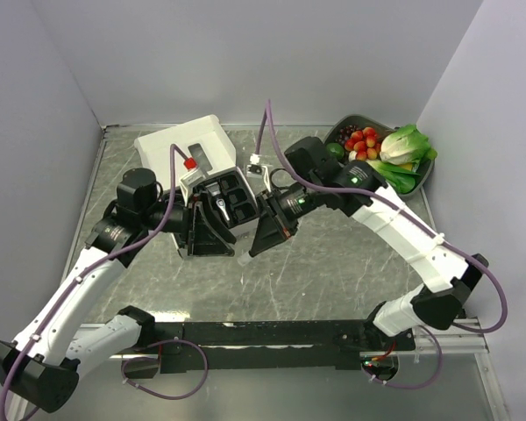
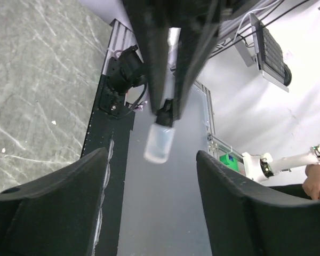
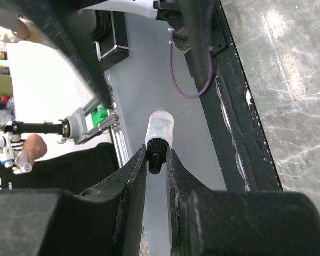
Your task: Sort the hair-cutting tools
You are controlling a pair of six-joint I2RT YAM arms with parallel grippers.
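The right claw is pinched narrow on a tiny black cylindrical bit with a translucent white plastic end. It holds the bit off the grey marbled bench, at about 5 o'clock from the black moulded plastic tray in the top view. The left claw gapes wide and empty, facing the bit from 9 o'clock. This looks like a mid-air carry or hand-over. The next move calls for either the left claw closing on the free end or a steady lowering into a tray pocket.
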